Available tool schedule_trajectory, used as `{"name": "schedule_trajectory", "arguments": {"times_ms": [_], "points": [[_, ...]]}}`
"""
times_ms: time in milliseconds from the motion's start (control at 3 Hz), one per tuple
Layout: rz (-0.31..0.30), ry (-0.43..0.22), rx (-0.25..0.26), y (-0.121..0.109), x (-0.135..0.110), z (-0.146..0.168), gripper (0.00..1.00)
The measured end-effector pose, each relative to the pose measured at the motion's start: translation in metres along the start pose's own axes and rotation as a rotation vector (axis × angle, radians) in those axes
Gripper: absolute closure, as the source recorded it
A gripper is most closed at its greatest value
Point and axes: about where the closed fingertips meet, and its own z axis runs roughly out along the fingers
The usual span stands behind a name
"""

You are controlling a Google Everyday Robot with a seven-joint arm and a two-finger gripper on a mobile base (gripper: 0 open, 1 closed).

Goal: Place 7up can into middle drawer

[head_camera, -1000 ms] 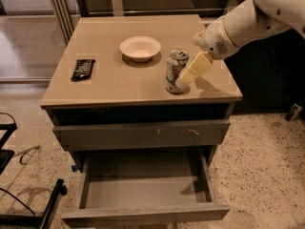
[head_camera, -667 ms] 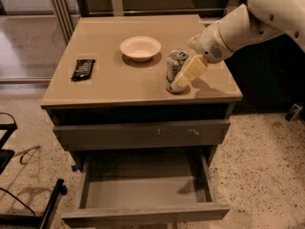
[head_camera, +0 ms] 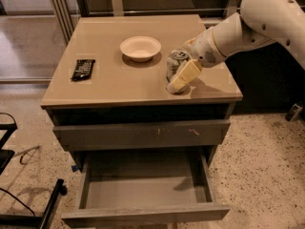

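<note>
The gripper (head_camera: 178, 80) has slid against the 7up can (head_camera: 172, 66) near the worktop's (head_camera: 109, 87) right edge, so the grasp looks imminent, though the can is not clamped yet.

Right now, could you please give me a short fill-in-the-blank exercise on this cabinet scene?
1. The 7up can stands on ____ of the cabinet, with the gripper at its side.
2. The middle drawer is pulled ____.
3. In the camera view, the white bowl sits to the can's ____.
4. The scratched drawer front above is ____.
Missing words: top; open; left; shut.
</note>
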Motion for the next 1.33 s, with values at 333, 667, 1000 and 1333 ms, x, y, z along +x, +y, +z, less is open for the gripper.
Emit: {"name": "schedule_trajectory", "arguments": {"times_ms": [333, 667, 1000, 1333], "points": [[0.000, -0.001, 0.001, -0.0002, 0.0000, 0.0004, 0.17], [0.000, -0.001, 0.001, -0.0002, 0.0000, 0.0004, 0.41], [0.000, -0.001, 0.001, -0.0002, 0.0000, 0.0004, 0.64], [0.000, -0.001, 0.000, -0.0002, 0.0000, 0.0004, 0.87]]}}
